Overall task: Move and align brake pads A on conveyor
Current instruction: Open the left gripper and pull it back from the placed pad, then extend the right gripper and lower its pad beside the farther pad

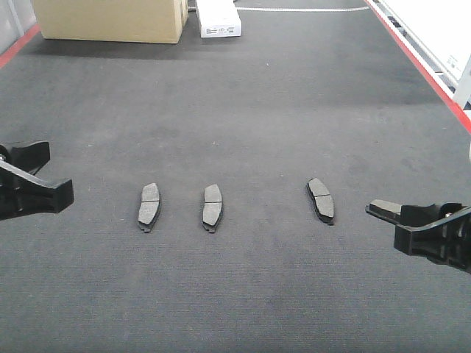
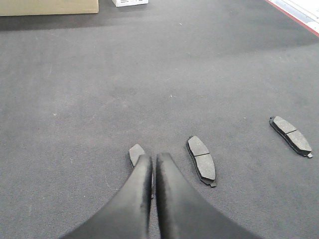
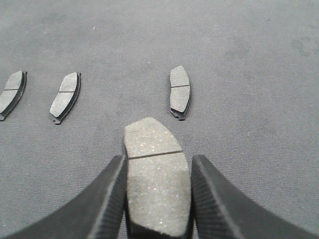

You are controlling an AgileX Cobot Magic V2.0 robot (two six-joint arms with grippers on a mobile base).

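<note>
Three brake pads A lie in a row on the dark conveyor: left, middle and right, the right one slightly skewed. My right gripper is right of the row, shut on a fourth pad that sticks out ahead of the fingers. The right wrist view shows the other pads beyond it. My left gripper is left of the row. Its jaws are shut with nothing between them. They half hide the left pad, with the middle pad beside it.
A cardboard box and a small white box stand at the far end of the belt. Red side edges run along the right and the far left.
</note>
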